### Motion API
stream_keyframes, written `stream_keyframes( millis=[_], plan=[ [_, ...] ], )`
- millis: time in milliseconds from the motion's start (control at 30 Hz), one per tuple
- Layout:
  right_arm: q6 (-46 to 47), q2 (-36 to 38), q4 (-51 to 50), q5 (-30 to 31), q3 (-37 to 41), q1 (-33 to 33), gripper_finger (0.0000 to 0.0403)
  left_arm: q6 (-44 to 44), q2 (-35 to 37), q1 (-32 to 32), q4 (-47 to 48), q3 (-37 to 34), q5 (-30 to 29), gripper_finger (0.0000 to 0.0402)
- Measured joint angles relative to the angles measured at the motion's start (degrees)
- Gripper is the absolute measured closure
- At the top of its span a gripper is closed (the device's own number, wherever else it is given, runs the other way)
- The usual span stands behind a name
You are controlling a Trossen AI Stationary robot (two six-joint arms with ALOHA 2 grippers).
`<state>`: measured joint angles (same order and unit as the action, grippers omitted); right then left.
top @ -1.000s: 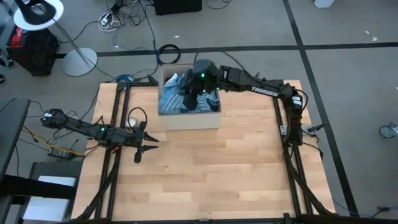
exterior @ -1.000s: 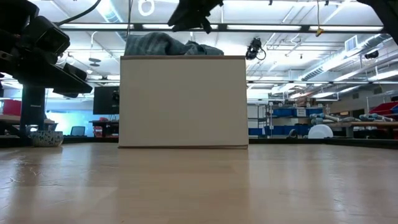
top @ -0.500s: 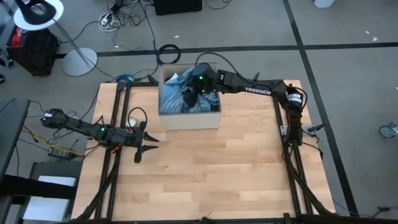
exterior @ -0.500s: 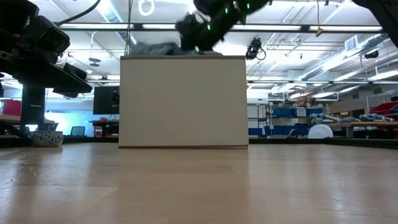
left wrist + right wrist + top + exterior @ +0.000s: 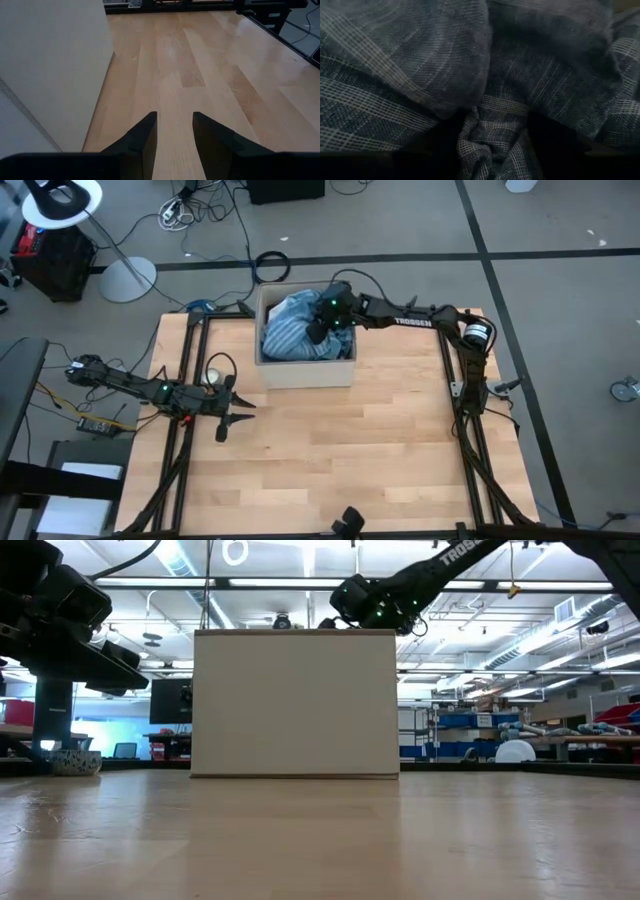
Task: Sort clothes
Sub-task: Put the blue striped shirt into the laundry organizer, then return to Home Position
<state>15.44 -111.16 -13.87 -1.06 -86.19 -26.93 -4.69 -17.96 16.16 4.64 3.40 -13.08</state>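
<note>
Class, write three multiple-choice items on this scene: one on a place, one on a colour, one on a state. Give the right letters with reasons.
1. Where is the right hand?
A. Down in the cardboard box among the clothes
B. Over the bare table
C. Off the table

2. What colour is the fabric on top in the box?
A. Red
B. Blue with pale stripes
C. Yellow

3. How are the left hand's fingers?
A. Shut on cloth
B. Open, holding nothing
C. Shut on the box

Answers:
1. A: the right hand is in the cardboard box.
2. B: the clothes look so.
3. B: the left hand shows bare table between its fingers.
</note>
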Motion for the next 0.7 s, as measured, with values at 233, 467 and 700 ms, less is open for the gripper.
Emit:
stream_keyframes(
  millis=[233, 467, 700],
  plan=[
    [-0.43, -0.38, -4.96, -8.29, -7.21, 0.19, 0.0183, -0.01, 0.02, 0.0, 0.01, 0.0, 0.0, 0.027],
    [-2.39, 0.62, -19.96, -9.28, -17.4, 0.27, 0.0183, -0.02, 0.01, 0.0, 0.04, 0.0, 0.02, 0.0271],
    [-5.67, 7.69, -21.53, -4.98, -18.27, 2.68, 0.0195, -0.02, 0.01, 0.0, 0.03, 0.0, 0.02, 0.0271]
  ],
)
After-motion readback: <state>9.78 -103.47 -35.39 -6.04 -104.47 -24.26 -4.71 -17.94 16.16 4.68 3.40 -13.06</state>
